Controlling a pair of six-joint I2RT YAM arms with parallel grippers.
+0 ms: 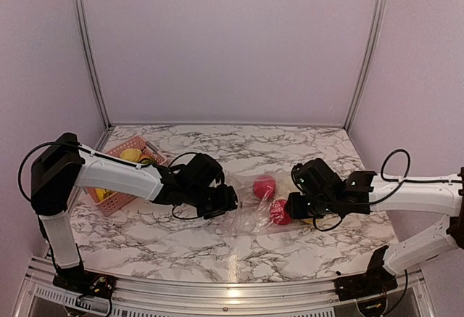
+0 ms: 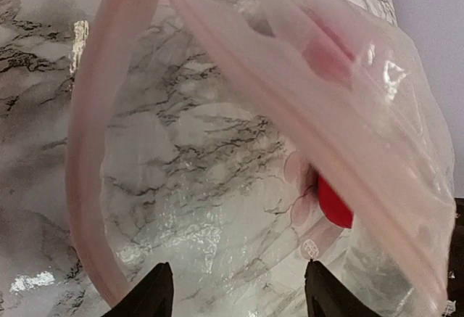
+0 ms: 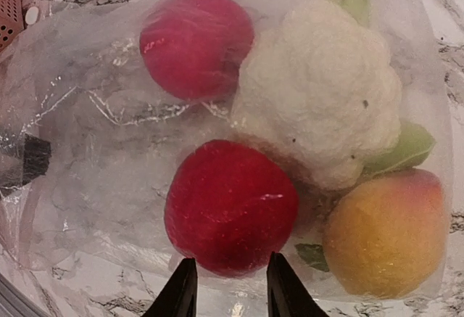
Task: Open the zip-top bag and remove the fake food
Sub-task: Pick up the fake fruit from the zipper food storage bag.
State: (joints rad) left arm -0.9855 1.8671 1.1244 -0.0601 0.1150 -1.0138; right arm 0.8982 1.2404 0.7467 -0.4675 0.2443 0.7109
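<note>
The clear zip-top bag (image 1: 250, 212) lies on the marble table between my two grippers. In the right wrist view the bag (image 3: 87, 150) holds fake food: two red fruits (image 3: 230, 204) (image 3: 196, 41), a white cauliflower (image 3: 319, 92) and a yellow-orange peach (image 3: 384, 233). My right gripper (image 3: 230, 288) is partly open over the bag's closed end, just short of the near red fruit. My left gripper (image 2: 235, 295) is open at the bag's mouth, whose pink zip strip (image 2: 90, 150) gapes wide. A red fruit (image 2: 333, 204) shows through the plastic. From above, the left gripper (image 1: 226, 202) and right gripper (image 1: 292, 207) flank the bag.
A pink slatted basket (image 1: 109, 202) with yellow pieces (image 1: 130, 154) stands at the table's left, behind the left arm. Its corner shows in the right wrist view (image 3: 7, 9). Purple walls enclose the back and sides.
</note>
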